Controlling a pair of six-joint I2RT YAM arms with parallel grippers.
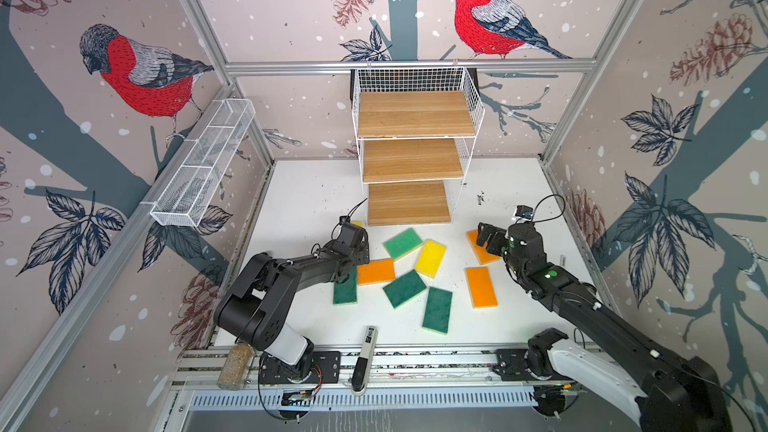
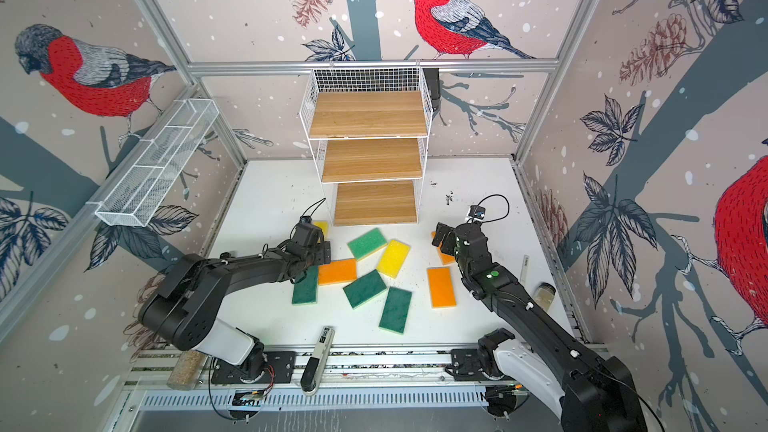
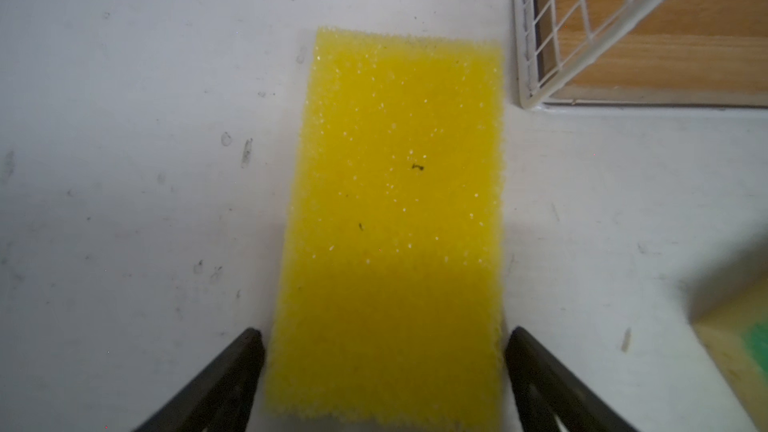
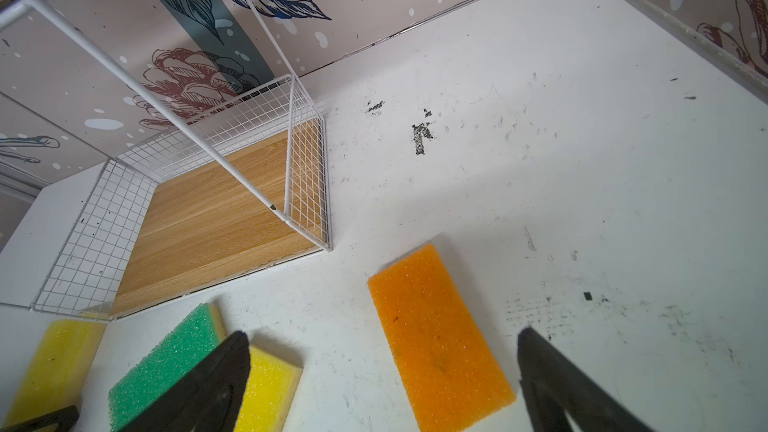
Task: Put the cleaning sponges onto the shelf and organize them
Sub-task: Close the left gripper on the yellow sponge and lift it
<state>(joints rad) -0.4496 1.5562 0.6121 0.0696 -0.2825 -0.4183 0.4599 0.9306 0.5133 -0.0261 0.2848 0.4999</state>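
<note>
A yellow sponge [image 3: 399, 201] lies flat on the white table beside the shelf's [image 3: 665, 56] lowest front corner. My left gripper [image 3: 384, 332] stands open astride its near end, one finger close to each long edge. My right gripper [image 4: 384, 334] hangs open over an orange sponge [image 4: 440, 338], apart from it. In a top view the other sponges lie loose in front of the shelf [image 1: 411, 160]: a light green one [image 1: 402, 243], a yellow one [image 1: 430, 258], two orange ones [image 1: 376, 271] [image 1: 481, 287] and three dark green ones [image 1: 404, 288]. All three shelf boards are bare.
A long white mesh basket [image 1: 203, 164] hangs on the left wall. A black and white marker [image 1: 365, 347] lies across the front rail. One jar of grains [image 1: 235, 365] stands at the front left, another [image 2: 544, 295] by the right wall.
</note>
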